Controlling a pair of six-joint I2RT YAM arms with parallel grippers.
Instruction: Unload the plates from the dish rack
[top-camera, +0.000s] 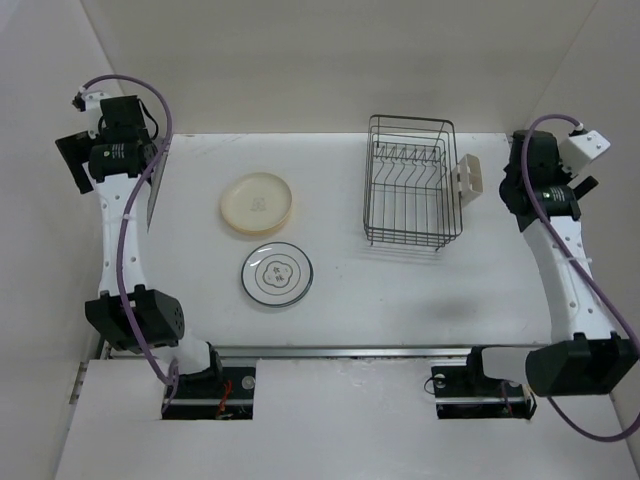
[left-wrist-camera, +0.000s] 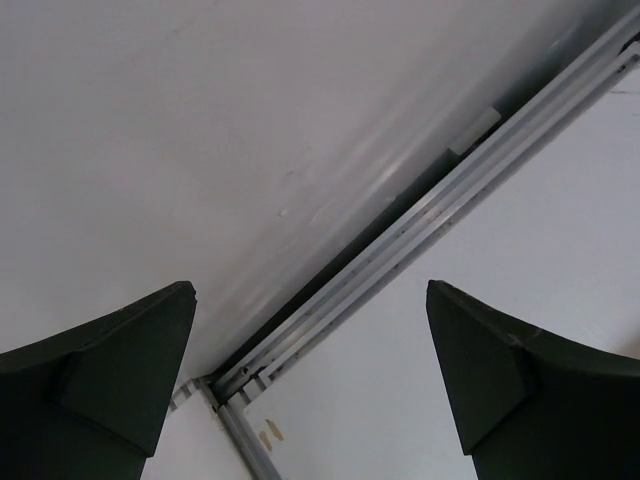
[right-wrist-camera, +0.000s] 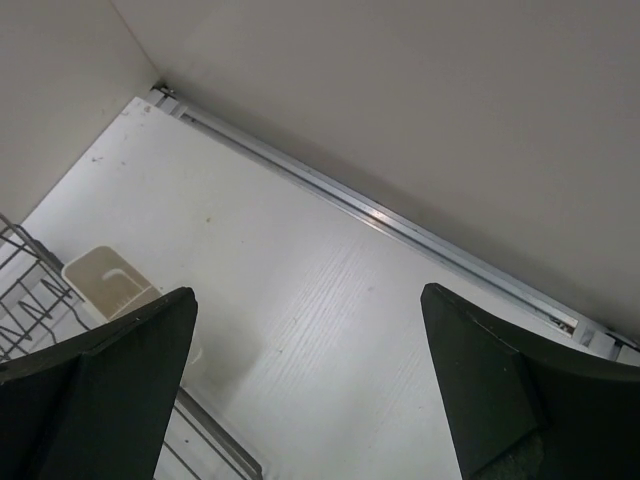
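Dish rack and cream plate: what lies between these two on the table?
Nothing. In the top view, the stretch of table between the cream plate and the dish rack is bare.

Left wrist view: the fingers (left-wrist-camera: 110, 385) of my left pincer (left-wrist-camera: 308, 300) are cut off by the lower edge. Only their tips show, set wide apart.

Right wrist view: my right pincer (right-wrist-camera: 307, 295) is cut off the same way, tips wide apart. The dish rack (right-wrist-camera: 22, 262) is cropped by the left edge, with only a few wires in view. The near side of the cutlery holder (right-wrist-camera: 105, 280) is hidden behind one finger.

Top view: the centre motif on the white ringed plate (top-camera: 277, 274) is too small to read. The faint mark on the cream plate (top-camera: 258, 203) cannot be read either.
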